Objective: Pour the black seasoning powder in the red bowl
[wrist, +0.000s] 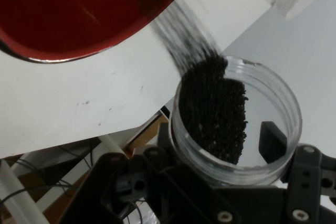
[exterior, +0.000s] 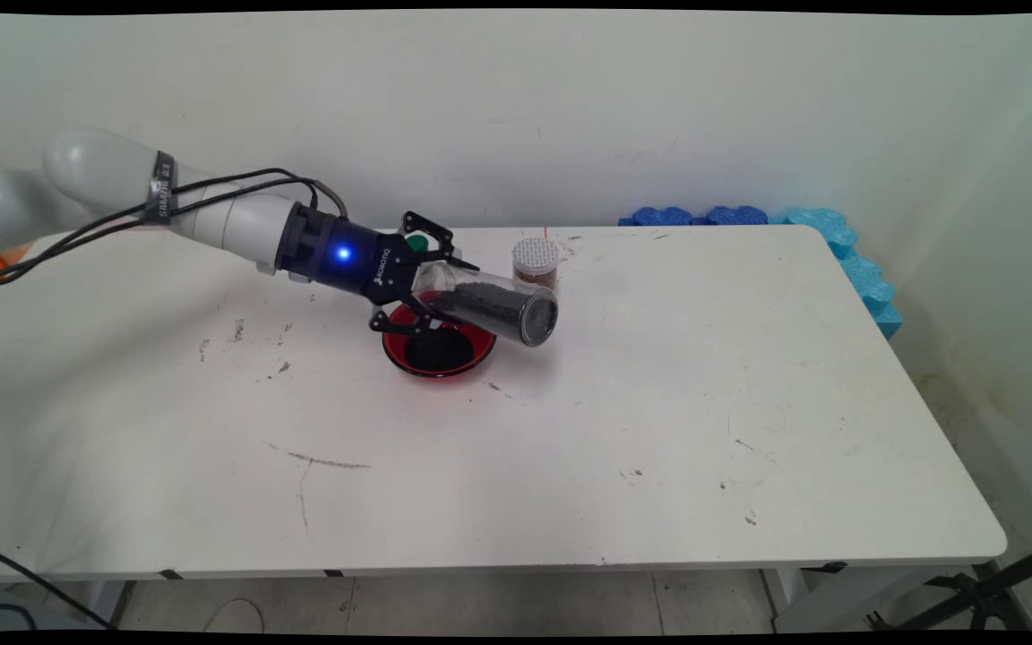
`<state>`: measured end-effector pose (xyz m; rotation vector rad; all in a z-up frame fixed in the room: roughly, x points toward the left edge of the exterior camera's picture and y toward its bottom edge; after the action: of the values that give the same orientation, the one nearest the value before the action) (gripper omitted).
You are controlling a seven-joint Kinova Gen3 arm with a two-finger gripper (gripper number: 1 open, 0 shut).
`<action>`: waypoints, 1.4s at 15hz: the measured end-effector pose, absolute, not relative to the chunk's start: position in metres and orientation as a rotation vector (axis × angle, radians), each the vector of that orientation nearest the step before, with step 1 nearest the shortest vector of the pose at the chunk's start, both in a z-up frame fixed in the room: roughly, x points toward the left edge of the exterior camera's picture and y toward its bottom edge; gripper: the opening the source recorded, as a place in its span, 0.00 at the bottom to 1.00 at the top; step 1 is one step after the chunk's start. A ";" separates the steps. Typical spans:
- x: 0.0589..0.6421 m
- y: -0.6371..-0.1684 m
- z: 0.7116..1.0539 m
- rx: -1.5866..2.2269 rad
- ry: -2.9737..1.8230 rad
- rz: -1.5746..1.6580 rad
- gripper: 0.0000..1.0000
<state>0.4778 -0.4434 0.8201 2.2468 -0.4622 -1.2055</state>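
Right now the gripper (exterior: 431, 282) has its two fingers closed around a clear jar (exterior: 489, 305), one finger on each side of the round wall. The jar lies almost on its side, out past the fingertips, with its bottom end pointing away from the arm. In the hand view the open mouth of the jar (wrist: 236, 121) sits just above the fingers, and one black finger pad (wrist: 273, 141) shows through the clear wall.

Black grains (wrist: 215, 111) are inside the jar. They are heaped along one side of it, and a thin blurred streak of them runs from the mouth toward the red bowl (wrist: 79, 14). In the main view the red bowl (exterior: 438, 345) sits on the white table (exterior: 659, 403) right below the fingers, and it already has a dark pile in its middle.

The jar looks stiff and smooth, likely plastic, so it could slip if the squeeze is weak. It seems light, and lighter as grains leave it. The round wall near the mouth, where the fingers are now, looks like the best place to hold it. The grains are loose and tiny and would scatter easily.

Just beyond the fingertips stands another small jar (exterior: 536, 262) with a white dotted lid and brown stuff inside. A bit of something green (exterior: 416, 240) peeks out behind the fingers; I cannot tell what it is.
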 end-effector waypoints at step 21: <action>0.487 -0.458 0.834 1.945 -1.035 -0.839 0.00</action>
<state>0.4867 -0.4577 0.8343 1.9447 -1.0348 -0.8392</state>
